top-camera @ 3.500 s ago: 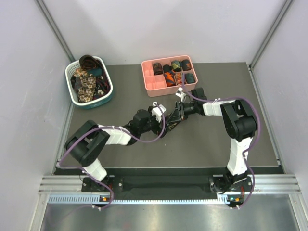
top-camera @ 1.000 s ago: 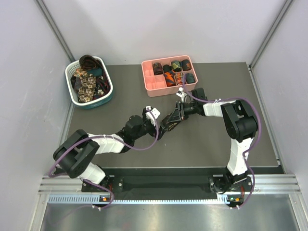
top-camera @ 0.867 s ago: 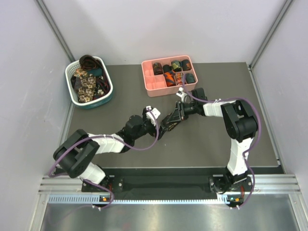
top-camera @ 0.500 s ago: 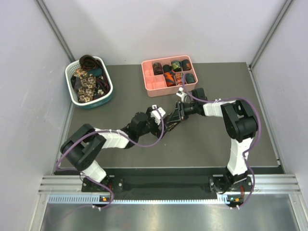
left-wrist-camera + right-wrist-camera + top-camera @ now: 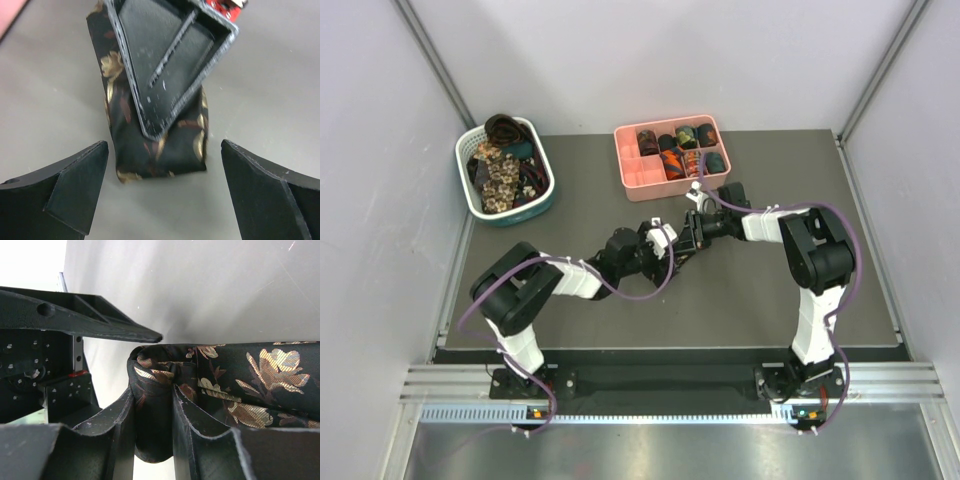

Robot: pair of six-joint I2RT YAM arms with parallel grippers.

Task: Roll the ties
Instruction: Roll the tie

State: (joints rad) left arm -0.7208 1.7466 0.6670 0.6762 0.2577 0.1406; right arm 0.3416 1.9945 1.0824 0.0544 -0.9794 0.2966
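Observation:
A dark tie with gold floral print lies on the grey table, partly rolled. In the top view it sits between the two grippers at mid-table. My right gripper is shut on the coiled end of the tie, with the flat length running off to the right. Its finger lies over the tie in the left wrist view. My left gripper is open and empty, its fingertips wide on either side just short of the tie's end.
A pink divided tray with several rolled ties stands at the back centre. A white-and-teal basket holding more ties stands at the back left. Both arms meet near the table's middle.
My left gripper has swung right and forward, closing in on the tie beside the right gripper. The right gripper has kept its hold and barely moved.

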